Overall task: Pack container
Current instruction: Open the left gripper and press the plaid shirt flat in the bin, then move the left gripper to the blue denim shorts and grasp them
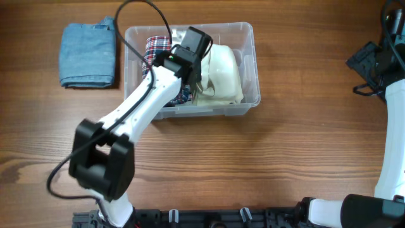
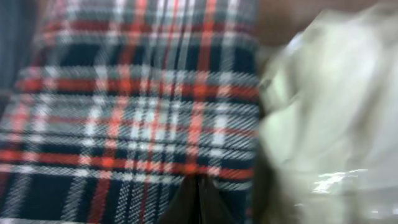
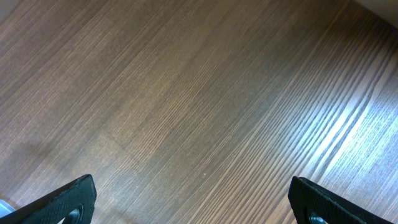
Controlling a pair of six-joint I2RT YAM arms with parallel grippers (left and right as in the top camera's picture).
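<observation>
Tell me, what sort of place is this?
Probably a robotics lab workbench: white robot arms at a wooden table, one reaching into a clear container of folded clothes, with folded denim beside it.

Place: a robot test bench, probably a lab.
Surface: plain wood-grain table (image 1: 285,145).
Machines: white left arm (image 1: 142,104) and right arm (image 1: 395,133), black mounting rail (image 1: 209,220), loose cable (image 1: 136,7).
Staged goods: folded blue garment (image 1: 88,56) beside clear container (image 1: 228,26).

No lettering, number, brand or sign can be read in any view, nor on the container (image 1: 249,45).
</observation>
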